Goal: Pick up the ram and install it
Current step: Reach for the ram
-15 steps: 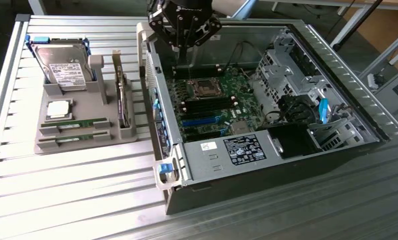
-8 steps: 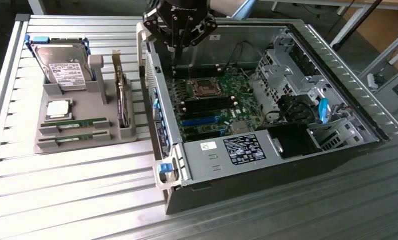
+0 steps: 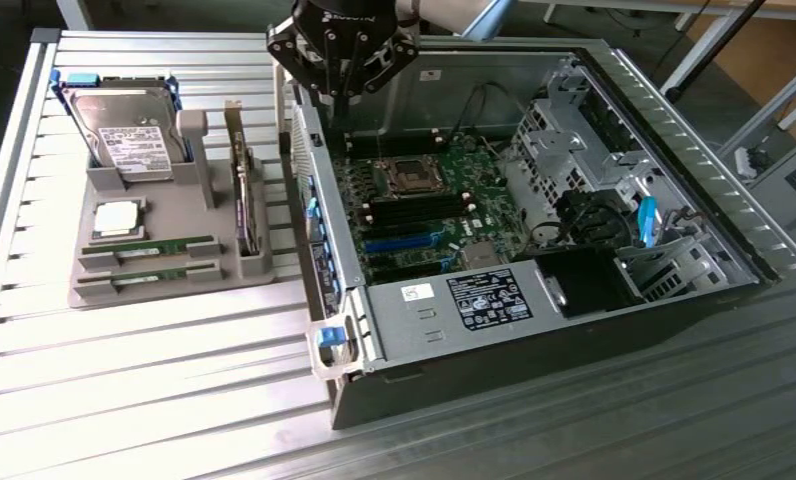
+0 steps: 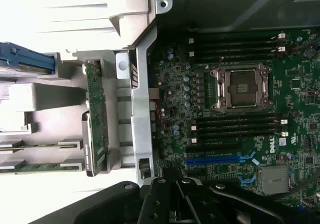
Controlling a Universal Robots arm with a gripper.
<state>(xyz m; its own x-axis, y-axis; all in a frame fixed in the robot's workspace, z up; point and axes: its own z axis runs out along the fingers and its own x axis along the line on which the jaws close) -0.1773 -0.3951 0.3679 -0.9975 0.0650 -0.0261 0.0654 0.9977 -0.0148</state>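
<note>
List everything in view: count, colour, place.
ram sticks: two, green, lying flat in the holder's near slots
hard drive: one, silver, upright at the holder's far end
processor chip: one, silver, flat on the holder
circuit card: one, green, on edge along the holder's side nearest the case
holder: one, grey, on the table, exterior view's left
computer case: one, grey, open, exterior view's right
motherboard: one, green, inside the case
gripper: one, black, above the case wall nearest the holder
</note>
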